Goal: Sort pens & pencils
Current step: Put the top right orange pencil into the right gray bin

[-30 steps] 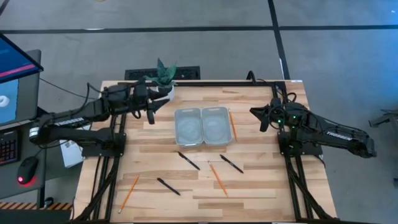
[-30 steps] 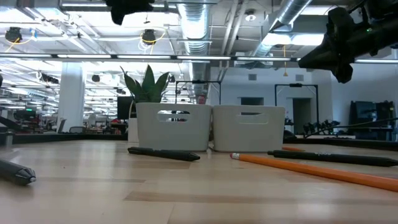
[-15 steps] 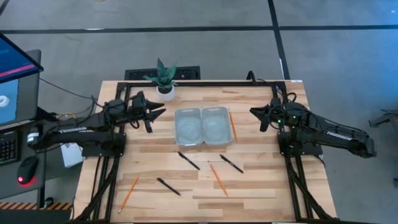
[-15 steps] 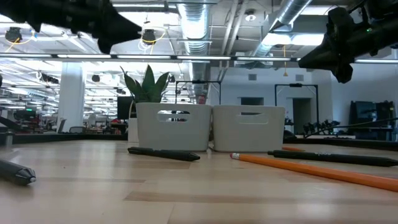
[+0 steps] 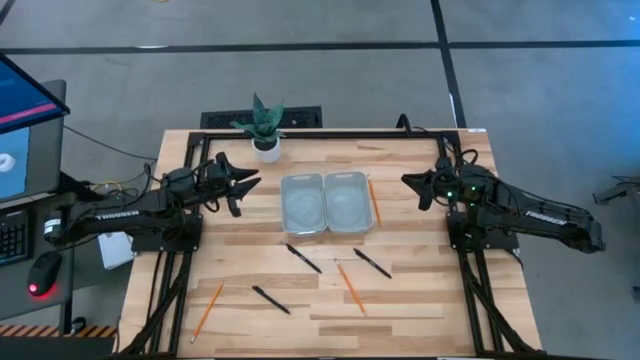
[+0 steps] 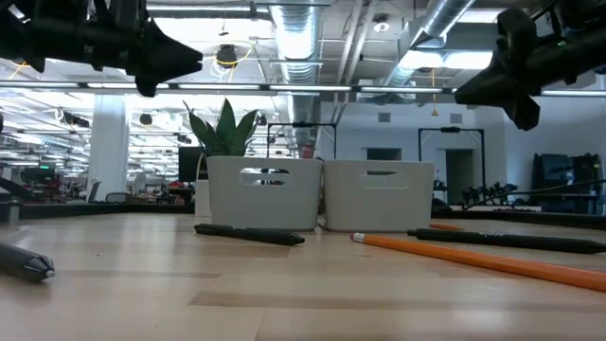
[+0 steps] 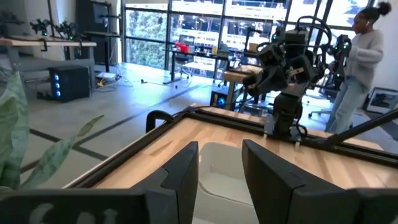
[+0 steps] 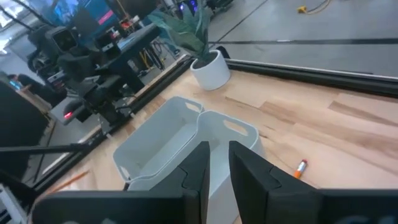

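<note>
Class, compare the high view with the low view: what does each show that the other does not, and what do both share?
Only the high view shows all six sticks on the light wooden table, among them the thin orange pencil near the front left corner, and the blue-lit monitor beside the table.

Only the low view shows the ceiling ducts and pipes and the handle slots in the bin walls.

Both show the two pale plastic bins, the small green potted plant, the left hand and the right hand.

Bins [image 5: 325, 204] & plant [image 5: 262, 124] crowd table's [image 5: 420, 300] far half.
</note>
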Action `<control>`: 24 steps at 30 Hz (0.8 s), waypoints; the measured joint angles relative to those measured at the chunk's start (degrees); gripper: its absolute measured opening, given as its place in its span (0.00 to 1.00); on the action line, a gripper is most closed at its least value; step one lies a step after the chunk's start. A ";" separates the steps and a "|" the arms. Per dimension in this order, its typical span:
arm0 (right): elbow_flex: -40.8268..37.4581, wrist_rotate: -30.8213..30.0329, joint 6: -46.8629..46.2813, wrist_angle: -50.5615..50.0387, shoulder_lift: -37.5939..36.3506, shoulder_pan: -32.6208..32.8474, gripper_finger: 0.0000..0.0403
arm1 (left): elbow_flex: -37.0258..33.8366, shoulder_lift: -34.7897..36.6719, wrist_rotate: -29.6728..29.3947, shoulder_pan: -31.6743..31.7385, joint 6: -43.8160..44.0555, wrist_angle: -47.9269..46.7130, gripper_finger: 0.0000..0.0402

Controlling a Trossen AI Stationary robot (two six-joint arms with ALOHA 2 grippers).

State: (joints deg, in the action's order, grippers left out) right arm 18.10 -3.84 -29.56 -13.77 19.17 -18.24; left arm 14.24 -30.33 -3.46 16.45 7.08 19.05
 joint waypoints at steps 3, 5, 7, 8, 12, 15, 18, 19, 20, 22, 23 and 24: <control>2.99 0.07 0.03 -4.28 1.72 0.39 0.22 | 0.00 0.04 0.00 0.00 0.16 0.37 0.29; 5.67 0.04 1.44 -9.34 3.52 0.98 0.23 | 0.00 0.03 0.00 0.00 0.20 0.78 0.29; 8.84 0.02 3.82 -12.86 6.14 1.84 0.24 | 0.00 0.01 0.00 0.00 0.23 1.46 0.29; 10.32 0.00 4.20 -14.17 7.81 2.26 0.25 | 0.00 0.02 0.00 0.00 0.25 1.59 0.29; 15.43 0.08 4.53 -19.98 13.52 3.24 0.31 | 0.00 0.02 0.00 0.00 0.25 1.55 0.29; 18.96 1.66 4.55 -24.66 17.54 3.63 0.38 | 0.00 0.00 -0.02 0.00 0.26 1.50 0.29; 20.99 3.30 4.55 -28.95 21.54 4.04 0.47 | 0.00 0.00 -0.03 0.01 0.27 1.48 0.29; 21.45 3.97 4.62 -29.35 22.75 4.37 0.49 | 0.00 0.00 -0.10 0.00 0.27 1.48 0.29; 21.59 4.60 4.99 -29.37 23.83 4.71 0.52 | 0.00 0.00 -0.32 0.00 0.27 1.46 0.29; 21.59 5.65 7.10 -29.68 25.67 5.77 0.56 | 0.00 0.00 -0.48 0.00 0.27 1.46 0.29; 21.59 5.73 8.08 -29.54 26.61 6.50 0.58 | 0.00 0.00 -0.48 0.02 0.27 1.46 0.29; 21.59 5.74 8.73 -29.47 27.65 7.25 0.60 | 0.00 0.00 -0.48 0.00 0.27 1.45 0.29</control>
State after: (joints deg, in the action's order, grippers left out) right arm 39.68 1.90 -20.83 -43.24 46.81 -10.99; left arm 14.24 -30.33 -3.94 16.45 7.35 20.50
